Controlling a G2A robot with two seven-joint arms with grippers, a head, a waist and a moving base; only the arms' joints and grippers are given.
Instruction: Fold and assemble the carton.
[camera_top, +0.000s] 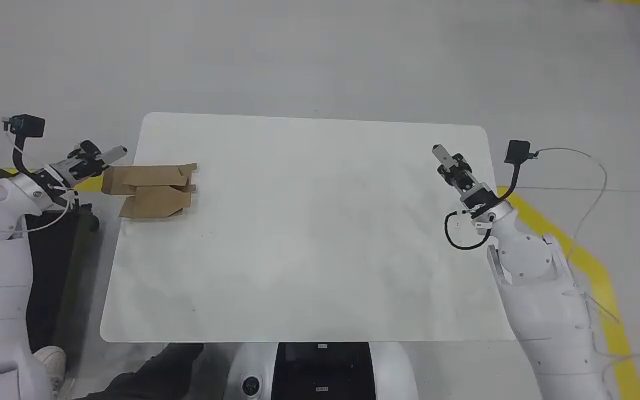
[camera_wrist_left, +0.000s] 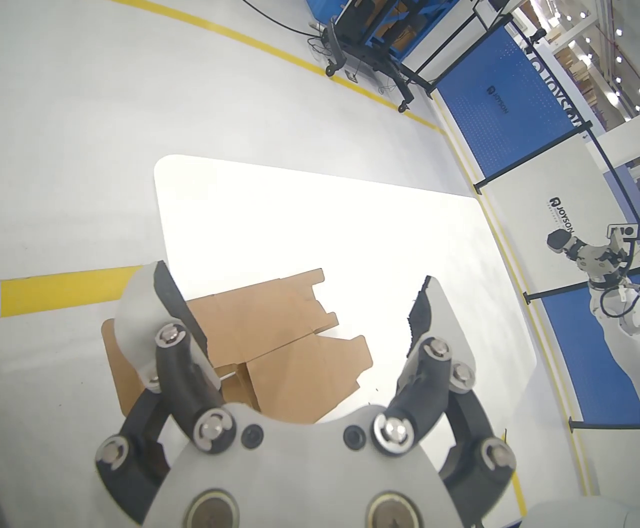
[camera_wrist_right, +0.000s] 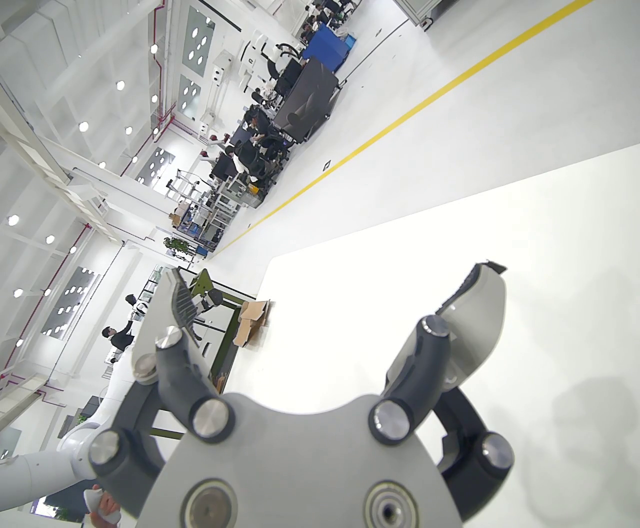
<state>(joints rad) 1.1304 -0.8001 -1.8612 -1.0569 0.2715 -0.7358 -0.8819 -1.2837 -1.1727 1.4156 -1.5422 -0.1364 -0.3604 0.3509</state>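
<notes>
Both — left gripper (camera_wrist_left: 294, 274), right gripper (camera_wrist_right: 332, 270) — fingers (camera_wrist_left: 172, 305) spread, empty; carton (camera_wrist_left: 290, 320) part-hidden by left.

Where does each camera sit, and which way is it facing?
Top view: overhead on the robot, looking down at the table; both claws show, left claw by the carton, right claw at the opposite edge.
Left wrist view: on that wrist, facing past its open claw over the carton.
Right wrist view: on that wrist, facing past its open claw across the table.
Shared: every view shows the carton.

Top view overhead, facing down — wrist views low, oblique; all share carton (camera_top: 150, 192).
</notes>
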